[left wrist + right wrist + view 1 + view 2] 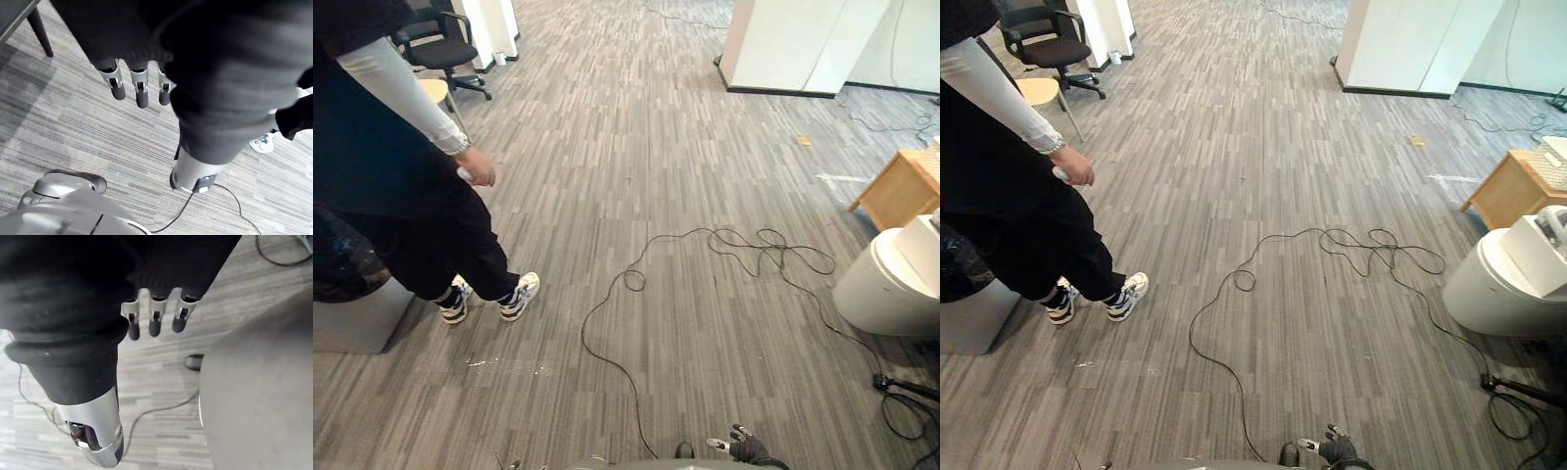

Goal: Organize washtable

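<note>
The grey striped floor [685,176] runs across the whole head view. A person [382,166] in dark clothes with a light sleeve stands at the left of the frame, and the person's hand [478,166] holds a small white thing at hip height. A white partition [793,44] stands at the upper right. At the right edge, low in the frame, sits a rounded white fixture [891,284]. Just above it in the frame is the wooden counter [901,186], well apart from both robot hands; something white and meshed rests on its top at the frame's edge. A black office chair [445,49] stands at the upper left. A grey box [357,318] sits at the lower left with a dark bag [342,259] on it.

The left robot hand [139,85] hangs released over the floor, fingers straight, holding nothing. The right robot hand [154,313] is likewise released and empty; it shows at the bottom edge of the head view.

A small tan scrap [803,140] lies on the floor at the upper right.
</note>
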Robot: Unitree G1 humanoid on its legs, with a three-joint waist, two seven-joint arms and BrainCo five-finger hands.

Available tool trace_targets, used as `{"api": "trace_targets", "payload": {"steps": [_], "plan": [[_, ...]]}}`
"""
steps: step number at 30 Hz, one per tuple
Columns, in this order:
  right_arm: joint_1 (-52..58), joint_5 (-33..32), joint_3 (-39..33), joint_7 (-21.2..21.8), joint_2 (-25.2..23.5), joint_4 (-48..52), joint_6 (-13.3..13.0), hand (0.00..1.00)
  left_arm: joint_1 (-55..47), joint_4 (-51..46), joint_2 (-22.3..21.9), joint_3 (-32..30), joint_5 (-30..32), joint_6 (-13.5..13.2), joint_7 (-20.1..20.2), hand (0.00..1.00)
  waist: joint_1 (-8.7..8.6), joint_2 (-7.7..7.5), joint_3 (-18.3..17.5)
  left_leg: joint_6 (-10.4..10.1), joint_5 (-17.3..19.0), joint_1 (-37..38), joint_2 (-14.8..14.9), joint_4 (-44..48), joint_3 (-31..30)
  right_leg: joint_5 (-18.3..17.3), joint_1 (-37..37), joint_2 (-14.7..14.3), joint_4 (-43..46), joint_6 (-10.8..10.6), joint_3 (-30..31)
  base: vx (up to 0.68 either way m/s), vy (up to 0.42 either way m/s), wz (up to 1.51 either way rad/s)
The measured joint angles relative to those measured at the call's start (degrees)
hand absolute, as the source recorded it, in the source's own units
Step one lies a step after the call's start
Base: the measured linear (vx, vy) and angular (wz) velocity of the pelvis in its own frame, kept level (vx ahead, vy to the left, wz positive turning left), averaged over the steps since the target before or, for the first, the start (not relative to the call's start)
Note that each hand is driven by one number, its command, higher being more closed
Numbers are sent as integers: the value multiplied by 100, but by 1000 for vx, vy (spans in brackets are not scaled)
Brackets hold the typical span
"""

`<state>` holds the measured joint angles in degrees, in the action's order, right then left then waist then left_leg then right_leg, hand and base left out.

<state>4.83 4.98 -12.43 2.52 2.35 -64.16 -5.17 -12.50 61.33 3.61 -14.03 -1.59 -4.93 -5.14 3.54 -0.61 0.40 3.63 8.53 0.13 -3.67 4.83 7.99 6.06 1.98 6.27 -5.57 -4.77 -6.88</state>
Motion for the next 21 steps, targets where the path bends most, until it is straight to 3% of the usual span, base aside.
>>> {"api": "trace_targets", "payload": {"steps": [5, 14, 21], "plan": [[6, 5, 0, -7, -12, -29, 21, 0, -8, 66, 27, 103, 2, -5, 9, 0, -121, 27, -113, -4, 3, 281, -115, 15, -46, 0, -333, 107, 0, 1, -83, 86, 80, -2], [30, -1, 69, -3, -4, -55, 43, 0, -1, 155, 73, 220, 2, -35, 0, 0, -132, 86, -193, -3, 3, 311, -264, 378, -64, -24, -372, 280, 254, 38, -101, 14, 17, -7], [23, -122, 170, 6, -62, -66, 35, 0, 35, 167, 100, 47, -4, -17, 2, 0, -280, -20, -250, -4, 4, 248, -284, 601, -357, -162, -363, 285, 348, 165, -114, 21, -85, 5]]}}
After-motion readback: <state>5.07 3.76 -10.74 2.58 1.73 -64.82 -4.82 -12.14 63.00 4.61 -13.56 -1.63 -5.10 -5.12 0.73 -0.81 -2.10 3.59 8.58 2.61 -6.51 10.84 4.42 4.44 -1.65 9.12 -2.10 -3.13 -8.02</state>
